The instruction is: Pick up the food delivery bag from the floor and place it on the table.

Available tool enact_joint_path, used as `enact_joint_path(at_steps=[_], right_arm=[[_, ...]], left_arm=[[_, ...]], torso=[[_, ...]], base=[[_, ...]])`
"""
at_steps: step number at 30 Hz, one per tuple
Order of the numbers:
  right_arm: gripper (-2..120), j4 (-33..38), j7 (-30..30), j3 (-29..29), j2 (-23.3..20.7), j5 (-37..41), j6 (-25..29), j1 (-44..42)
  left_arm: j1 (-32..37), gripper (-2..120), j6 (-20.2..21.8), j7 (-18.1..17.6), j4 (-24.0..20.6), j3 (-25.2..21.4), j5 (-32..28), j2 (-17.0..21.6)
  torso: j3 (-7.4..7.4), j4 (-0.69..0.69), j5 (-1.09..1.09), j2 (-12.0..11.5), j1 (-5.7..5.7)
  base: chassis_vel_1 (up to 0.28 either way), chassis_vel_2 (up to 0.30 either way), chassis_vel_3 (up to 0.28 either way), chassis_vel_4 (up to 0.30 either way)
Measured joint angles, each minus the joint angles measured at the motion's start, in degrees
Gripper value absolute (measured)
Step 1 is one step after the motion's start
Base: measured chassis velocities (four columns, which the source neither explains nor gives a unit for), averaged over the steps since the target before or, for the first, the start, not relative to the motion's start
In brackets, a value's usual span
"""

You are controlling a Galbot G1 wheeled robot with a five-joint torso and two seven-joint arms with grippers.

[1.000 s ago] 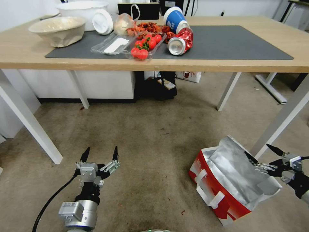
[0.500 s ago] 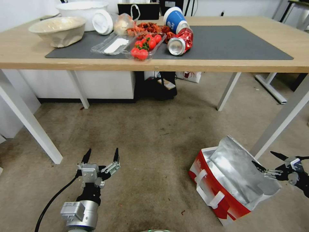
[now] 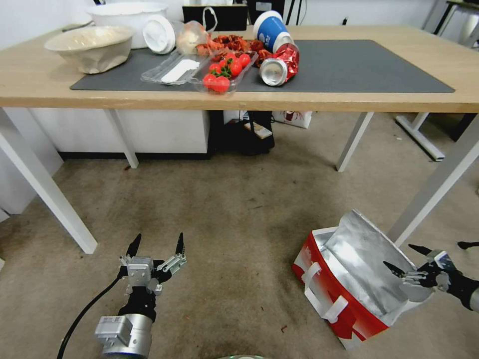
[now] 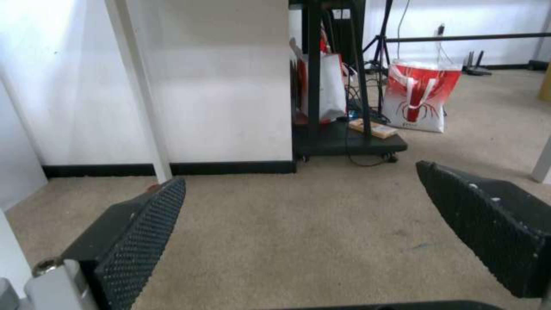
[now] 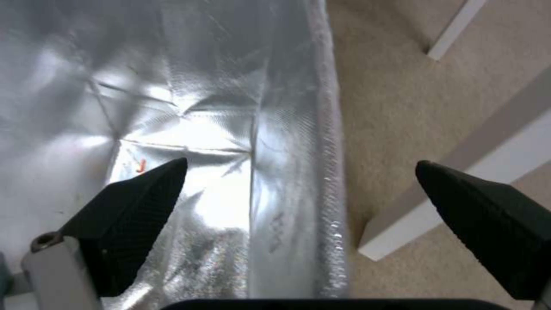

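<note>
Carpeted floor [image 3: 239, 209] carries the food delivery bag [image 3: 349, 284] beside the worktop [image 3: 30, 75] leg. Right tool [image 3: 401, 259], spread wide and empty, straddles its foil rim; left tool [image 3: 155, 244] hangs open.

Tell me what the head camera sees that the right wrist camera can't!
Head view alone: the table with a crushed can and tomatoes, the food delivery bag whole on the floor, and the open left gripper low over the carpet.

Right wrist view alone: the bag's foil lining up close.

Both: the open right gripper straddling the bag's rim, plus a white table leg.
</note>
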Motion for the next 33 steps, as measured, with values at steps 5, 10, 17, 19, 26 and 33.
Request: enact_joint_path(at_steps=[5,10,17,19,26,33], right_arm=[[100,-0.98,0.2,-0.79,-0.72,-0.22,-0.09,1.32],[100,-1.98,-0.01,-2.02,-1.24,-0.87,-0.68,3.03],[94,-3.32,-1.27,-3.14,-1.34,-1.49,-1.66,4.56],[88,-3.73,-1.64,-3.38,-1.33,-1.49,-2.04,4.85],[59,-4.93,-2.13,-4.05,-1.4,-1.62,-2.28,5.61],[35,-5.19,-2.65,-4.79,-1.96,-2.31,-2.74,5.96]], left_arm=[[-0.16,100,0.0,0.06,0.08,-0.12,-0.11,-0.04],[-0.42,100,0.0,-0.03,0.58,-0.13,-0.24,-0.16],[-0.66,100,0.02,-0.07,0.91,-0.32,-0.57,-0.07],[-0.71,100,0.02,-0.09,0.97,-0.35,-0.69,-0.03],[-0.98,100,0.02,-0.15,1.27,-0.44,-1.13,0.04],[-1.11,100,-0.6,-0.54,1.27,-0.63,-2.06,0.12]], torso=[[0.0,0.01,0.0,0.0,0.0],[0.0,0.0,-0.01,0.0,0.0],[0.0,0.0,-0.01,0.0,0.0],[0.0,0.0,0.0,0.0,0.0],[0.0,0.0,0.0,0.0,0.0],[0.0,0.01,-0.01,0.01,0.0]], base=[[0.0,0.0,0.0,0.0],[0.0,0.0,0.0,0.0],[0.0,0.0,0.0,0.0],[0.0,0.0,0.0,0.0],[0.0,0.0,0.0,0.0],[0.0,0.0,0.0,0.0]])
